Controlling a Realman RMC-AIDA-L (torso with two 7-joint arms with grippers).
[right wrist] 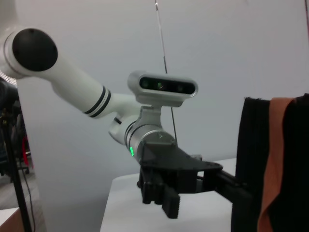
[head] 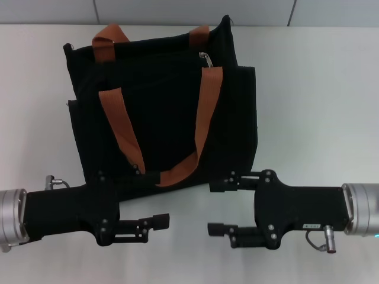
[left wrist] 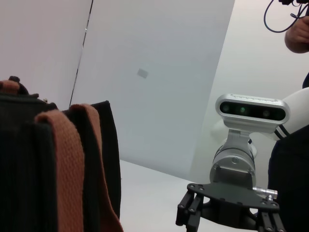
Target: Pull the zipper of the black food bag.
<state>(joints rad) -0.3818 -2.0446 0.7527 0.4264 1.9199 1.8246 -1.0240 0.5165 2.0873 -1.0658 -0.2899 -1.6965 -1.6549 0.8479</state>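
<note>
The black food bag (head: 166, 118) stands upright in the middle of the white table, with one orange-brown strap handle (head: 204, 112) hanging down its near face. The silver zipper (head: 205, 57) sits on the bag's top edge, towards the right. My left gripper (head: 157, 199) is open at the bag's lower left; its upper finger lies against the bag's base. My right gripper (head: 217, 207) is open just below the bag's lower right corner. In the left wrist view the bag (left wrist: 29, 169) is close by and the right gripper (left wrist: 229, 220) is farther off. The right wrist view has the left gripper (right wrist: 203, 195) beside the bag (right wrist: 246, 159).
The white table (head: 320, 100) extends to both sides of the bag, with its back edge meeting a pale wall (head: 177, 12). A person's arm (left wrist: 297, 34) and a cable show at the upper corner of the left wrist view.
</note>
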